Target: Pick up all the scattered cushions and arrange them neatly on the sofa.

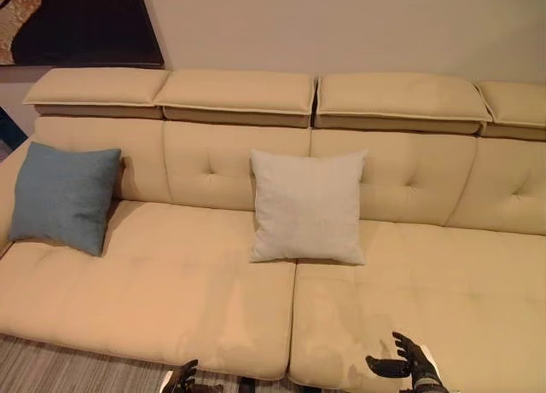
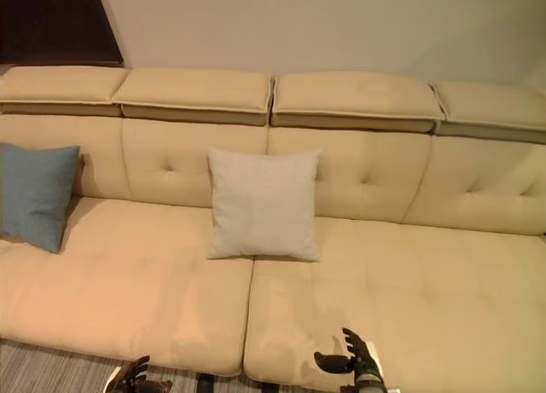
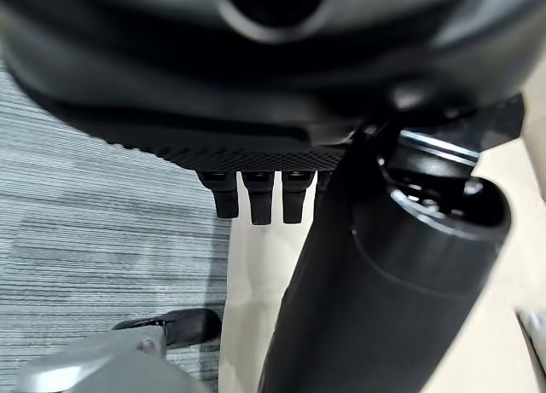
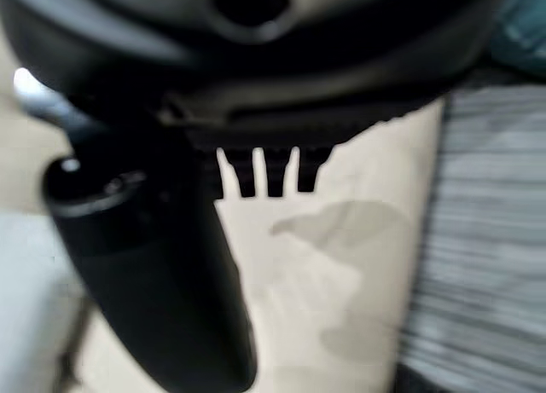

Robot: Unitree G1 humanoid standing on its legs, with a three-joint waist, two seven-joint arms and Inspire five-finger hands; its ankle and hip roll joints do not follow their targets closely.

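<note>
A long beige sofa point(image 1: 171, 291) spans the view. A blue cushion point(image 1: 64, 195) leans upright against the backrest at the sofa's left end. A pale grey cushion point(image 1: 307, 205) stands upright against the backrest near the middle, over the seam between two seat pads. My right hand point(image 1: 409, 363) hovers low over the front of the right seat pad, fingers relaxed and spread, holding nothing. My left hand point(image 1: 181, 378) shows at the sofa's front edge, over the carpet, fingers straight and empty in the left wrist view point(image 3: 256, 193).
Grey striped carpet point(image 1: 51, 367) lies in front of the sofa. A dark framed picture point(image 1: 77, 22) hangs on the wall at the upper left. The right end of the sofa seat point(image 1: 461, 282) holds no cushion.
</note>
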